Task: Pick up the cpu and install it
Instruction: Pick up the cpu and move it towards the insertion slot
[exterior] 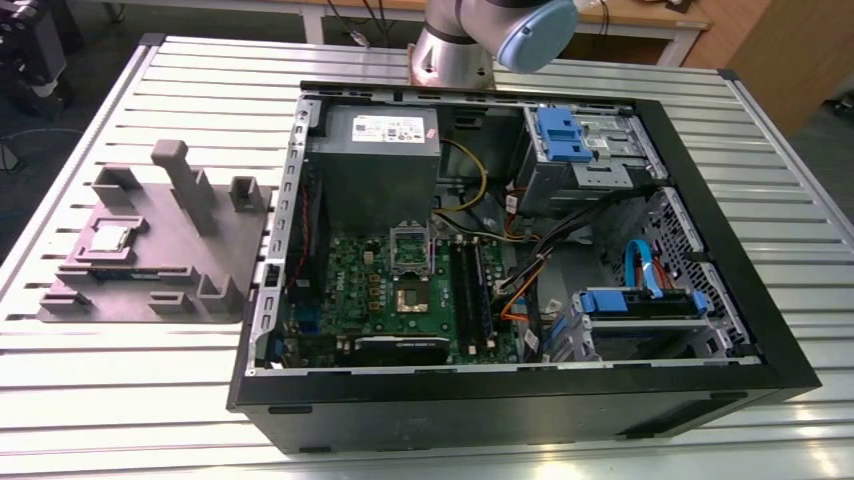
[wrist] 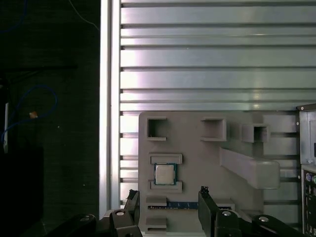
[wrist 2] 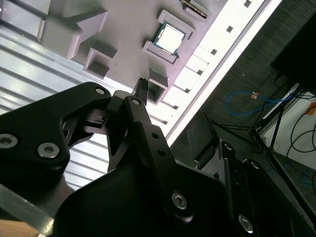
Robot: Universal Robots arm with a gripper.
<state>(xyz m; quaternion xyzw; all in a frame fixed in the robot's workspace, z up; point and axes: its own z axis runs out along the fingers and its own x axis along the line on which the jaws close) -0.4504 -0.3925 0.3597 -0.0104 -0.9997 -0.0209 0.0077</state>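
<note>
Cpu [wrist: 164,174] on grey fixture [wrist: 197,158] — apart from spread fingers [wrist: 207,207]

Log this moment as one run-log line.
stage: pre-grasp | gripper: open, empty, clear of cpu | cpu: lying in grey fixture on table, ungrasped | install: not yet done

Even overhead light whitens the ribbed metal table [exterior: 120,400], with glare along its slats that is strongest at its edge in the second wrist view. The computer case [exterior: 534,400] holds soft shadow inside. In the first wrist view the floor [wrist: 49,148] is nearly black and the gripper [wrist: 167,192] is a dark silhouette.
</note>
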